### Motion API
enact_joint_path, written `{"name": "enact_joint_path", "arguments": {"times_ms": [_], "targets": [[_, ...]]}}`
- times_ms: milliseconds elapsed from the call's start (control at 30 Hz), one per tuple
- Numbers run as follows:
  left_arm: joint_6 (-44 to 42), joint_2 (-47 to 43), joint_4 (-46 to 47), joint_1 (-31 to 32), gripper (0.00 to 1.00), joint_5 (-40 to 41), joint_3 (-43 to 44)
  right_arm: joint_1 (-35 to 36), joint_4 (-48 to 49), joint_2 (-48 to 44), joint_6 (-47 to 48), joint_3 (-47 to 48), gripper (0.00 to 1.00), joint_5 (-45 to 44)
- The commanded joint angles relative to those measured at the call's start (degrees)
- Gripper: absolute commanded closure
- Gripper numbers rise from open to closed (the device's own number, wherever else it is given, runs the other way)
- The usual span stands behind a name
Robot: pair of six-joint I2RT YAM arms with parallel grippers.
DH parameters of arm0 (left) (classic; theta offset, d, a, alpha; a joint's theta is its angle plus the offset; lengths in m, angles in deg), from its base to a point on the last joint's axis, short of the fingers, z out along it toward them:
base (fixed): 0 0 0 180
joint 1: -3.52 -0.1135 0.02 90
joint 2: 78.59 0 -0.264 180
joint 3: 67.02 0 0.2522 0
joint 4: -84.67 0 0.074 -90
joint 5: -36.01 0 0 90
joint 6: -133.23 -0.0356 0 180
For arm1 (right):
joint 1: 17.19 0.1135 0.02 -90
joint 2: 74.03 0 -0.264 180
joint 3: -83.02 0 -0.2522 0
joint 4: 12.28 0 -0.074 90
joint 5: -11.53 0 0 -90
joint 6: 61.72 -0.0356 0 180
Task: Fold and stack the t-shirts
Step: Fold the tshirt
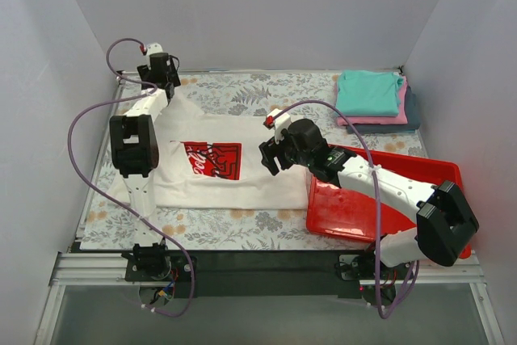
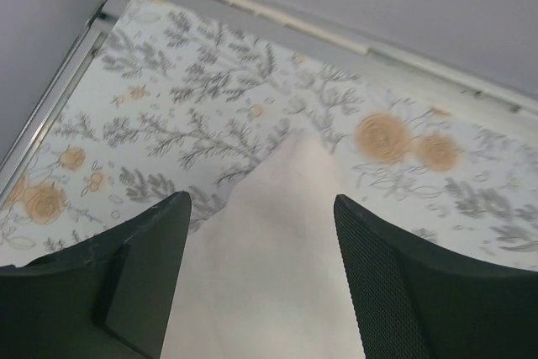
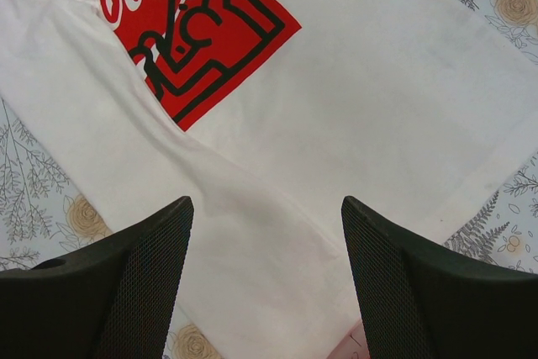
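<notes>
Below left fingers [image 2: 139, 279]: white t-shirt [image 2: 269, 266] corner | right fingers [image 3: 126, 292]: above it

spread t-shirt [image 1: 242, 179]: flat on surface [image 1: 234, 228], left-centre | tray [image 1: 347, 212]: just right of it, toward near edge | folded t-shirts [image 1: 373, 96]: stacked at far right corner, behind tray | left fingers [image 2: 109, 283]: over shirt's far left corner | right fingers [image 3: 126, 283]: over shirt's right part

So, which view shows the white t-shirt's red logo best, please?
Top external: the whole red logo is visible. Right wrist crops its top edge; left wrist shows only plain white t-shirt cloth.
</notes>
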Motion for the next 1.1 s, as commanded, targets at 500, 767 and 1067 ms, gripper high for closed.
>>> {"name": "enact_joint_path", "arguments": {"times_ms": [500, 767, 1067], "targets": [[4.6, 10.8, -7.2, -0.1, 0.36, -13.7, 14.8, -0.4, 1.9, -1.7, -0.6, 1.7, 0.35, -0.6], [5.4, 9.6, -5.9, -0.1, 0.82, -13.7, 12.9, -0.4, 2.0, -2.1, -0.8, 1.5, 0.35, -0.3], [7.2, -7.8, 10.5, -0.1, 1.0, -11.4, -7.8, -3.5, 1.9, -0.1, 1.3, 5.2, 0.35, -3.2]]}}
